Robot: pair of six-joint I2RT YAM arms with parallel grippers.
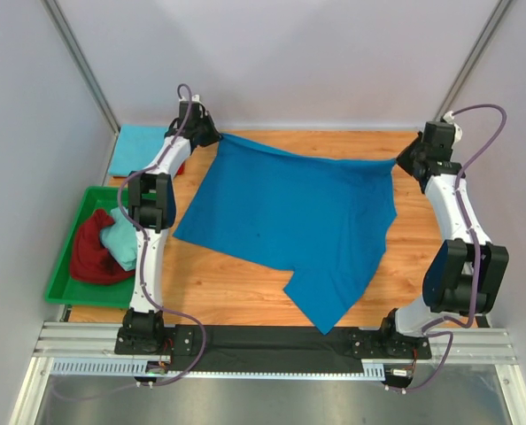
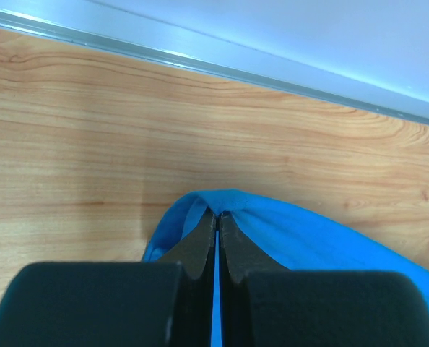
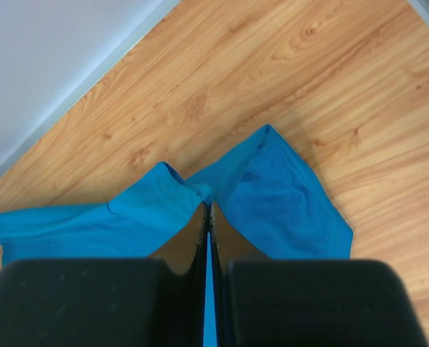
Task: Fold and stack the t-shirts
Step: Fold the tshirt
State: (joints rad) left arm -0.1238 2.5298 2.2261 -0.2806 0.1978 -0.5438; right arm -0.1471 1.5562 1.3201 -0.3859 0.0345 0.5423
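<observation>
Pressed together on cloth, the left pincer (image 2: 218, 215) pinches a bunched edge of the blue shirt (image 1: 290, 221) right at its tips, close to the far rim of the table (image 1: 236, 288). Its fingers show no gap apart from the thin sliver of fabric between them. The right pincer (image 3: 207, 206) is likewise closed on a gathered fold of that shirt, beside what looks like a sleeve, at the far right of the table.

From above, the blue shirt is drawn out between the two pincers along its far edge. It spreads from there toward the arm bases, and one corner reaches almost to the near edge. It lies open and mostly flat, with no fold made in it yet.

At the far-left corner a sky-blue shirt (image 1: 139, 149) lies flat as a neat rectangle. A bit of red shirt (image 1: 180, 168) shows at its near edge, partly hidden by the left arm; whether that one is folded I cannot tell. In the green tray (image 1: 64, 266) on the left, a maroon shirt (image 1: 90, 257) and an aqua shirt (image 1: 121, 243) sit crumpled together.

By my reading, the task is somewhere short of halfway. One or perhaps two shirts are stacked, the blue one is only being spread, and its folding and stacking are yet to come. The two in the tray have not been begun.
</observation>
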